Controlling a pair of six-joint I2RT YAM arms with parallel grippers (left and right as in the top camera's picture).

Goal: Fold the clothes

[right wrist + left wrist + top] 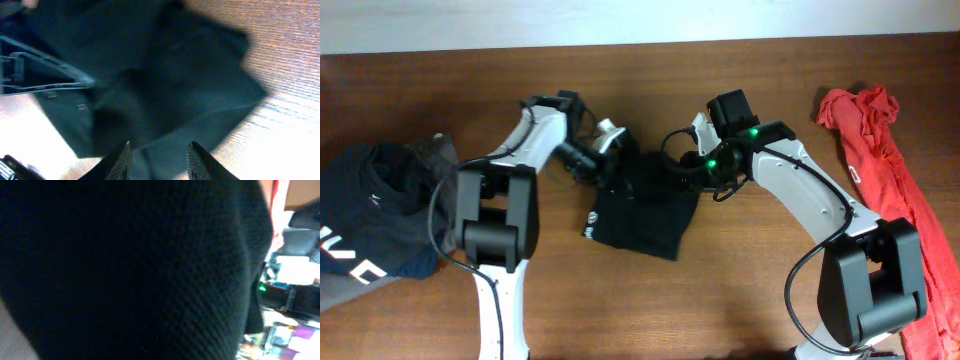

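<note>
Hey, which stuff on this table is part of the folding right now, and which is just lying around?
In hand: black garment mid-table; left gripper and right gripper at its upper edge.

Lying aside, untouched: red garment at the right edge; navy garment with white lettering at the left edge. The red one possibly awaits folding.
</note>
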